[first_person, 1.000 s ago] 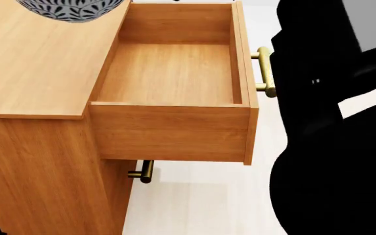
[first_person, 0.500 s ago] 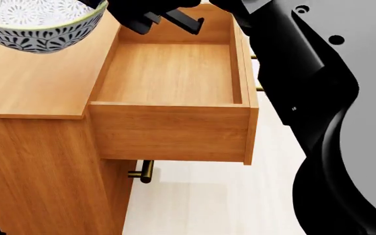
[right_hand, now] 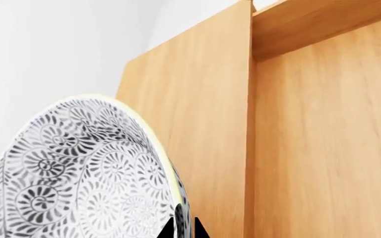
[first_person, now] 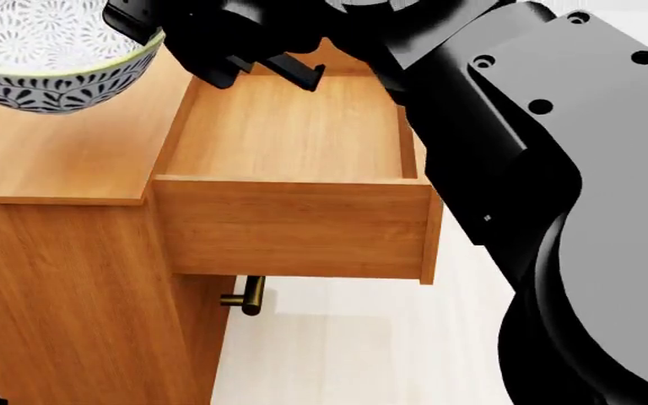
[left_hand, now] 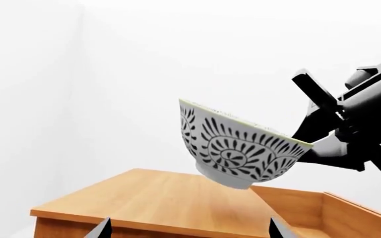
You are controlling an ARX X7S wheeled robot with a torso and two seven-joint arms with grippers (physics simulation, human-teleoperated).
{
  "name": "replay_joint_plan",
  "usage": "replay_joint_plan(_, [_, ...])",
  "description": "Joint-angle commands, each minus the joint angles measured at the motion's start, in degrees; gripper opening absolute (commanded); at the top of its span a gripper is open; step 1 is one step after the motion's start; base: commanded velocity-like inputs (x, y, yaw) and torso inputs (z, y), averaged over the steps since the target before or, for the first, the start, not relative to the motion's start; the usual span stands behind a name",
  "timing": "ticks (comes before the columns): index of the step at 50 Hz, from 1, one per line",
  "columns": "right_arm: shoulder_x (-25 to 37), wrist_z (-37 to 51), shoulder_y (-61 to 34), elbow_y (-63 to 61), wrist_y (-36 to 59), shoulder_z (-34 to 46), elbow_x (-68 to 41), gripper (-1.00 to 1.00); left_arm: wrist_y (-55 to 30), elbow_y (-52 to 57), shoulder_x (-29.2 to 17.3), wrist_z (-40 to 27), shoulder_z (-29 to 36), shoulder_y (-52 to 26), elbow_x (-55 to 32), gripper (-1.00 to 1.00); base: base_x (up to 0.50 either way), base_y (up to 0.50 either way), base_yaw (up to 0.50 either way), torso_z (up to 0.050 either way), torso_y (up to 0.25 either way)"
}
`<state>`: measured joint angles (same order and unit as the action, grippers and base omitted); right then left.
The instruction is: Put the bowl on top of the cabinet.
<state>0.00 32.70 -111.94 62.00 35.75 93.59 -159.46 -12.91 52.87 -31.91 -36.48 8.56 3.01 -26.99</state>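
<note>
The bowl (first_person: 43, 51), white with a dense dark leaf pattern and a pale green rim, hangs tilted just above the light-brown cabinet's flat top (first_person: 65, 152). My right gripper (first_person: 153, 34) reaches over the open drawer and is shut on the bowl's rim. In the right wrist view the two fingertips pinch the rim (right_hand: 182, 229), beside the patterned inside of the bowl (right_hand: 78, 173) and the cabinet top (right_hand: 197, 99). The left wrist view shows the bowl (left_hand: 240, 148) from the side over the cabinet top (left_hand: 144, 196). My left gripper (left_hand: 189, 230) is open and holds nothing.
The cabinet's top drawer (first_person: 290, 126) is pulled out and empty, to the right of the top surface. A brass bar handle (first_person: 245, 297) sticks out from a lower drawer. My right arm (first_person: 549, 169) fills the right side of the head view. Pale floor (first_person: 347, 354) lies below.
The right arm has swung further in over the drawer. The bowl has come down from the view's top edge and a little to the left, its inside now showing.
</note>
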Motion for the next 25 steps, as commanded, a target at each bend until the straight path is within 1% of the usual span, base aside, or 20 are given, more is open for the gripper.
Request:
replay_joint_plan(1, [0.0,0.0,0.9,-1.0,-3.3,-1.2,0.6,-1.00,0.5,-0.7,-0.1,0.1,0.2,-0.1,0.0,1.00,0.00,0.00,0.00,0.000,0.000])
replay_joint_plan(25, [0.0,1.0,2.3,-2.3,-4.1,-1.3,2.3,-1.00,0.6,-0.5,-0.5,-0.4,0.1,-0.1,-0.7,1.00,0.00,0.00,0.00,0.001,0.000])
